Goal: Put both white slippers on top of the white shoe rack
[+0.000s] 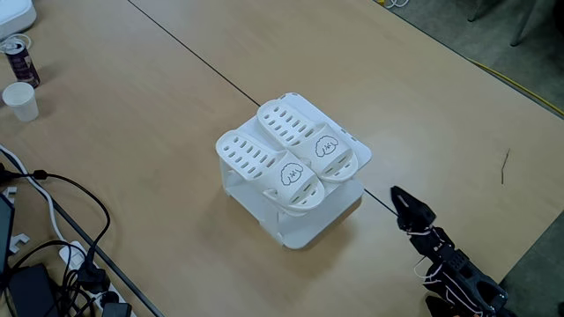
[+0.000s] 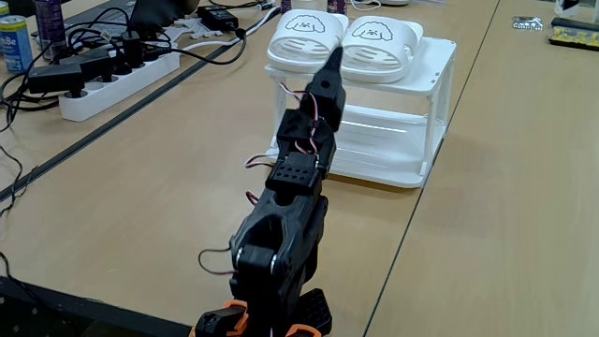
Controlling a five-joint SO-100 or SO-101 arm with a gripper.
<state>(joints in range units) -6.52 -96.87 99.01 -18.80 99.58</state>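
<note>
White slippers sit side by side on the flat top of the white shoe rack (image 1: 304, 231), straps toward the arm and slotted soles running away from it. In a fixed view from above, one slipper (image 1: 269, 168) lies nearer the left and the other slipper (image 1: 308, 138) just beside it on the right, the two touching along their inner edges; each strap carries a small black cartoon face. In a fixed view from behind the arm, the same pair shows as a left slipper (image 2: 304, 36) and a right slipper (image 2: 379, 43) on the rack (image 2: 435, 103), whose lower shelf is bare.

The rack stands on a light wooden table (image 1: 159, 114), close to a dark seam that runs across the surface. The black arm reaches from the near side, and its gripper (image 1: 401, 201) hangs just right of the rack in the view from above, apart from it and holding nothing. Its fingers come to a narrow point, pressed together. From behind the arm, the gripper (image 2: 333, 58) overlaps the gap between the two straps.

A paper cup (image 1: 21, 100) and a can (image 1: 19, 58) stand at the far left, and cables (image 1: 62, 220) with a power strip (image 2: 117, 80) lie along the left edge.
</note>
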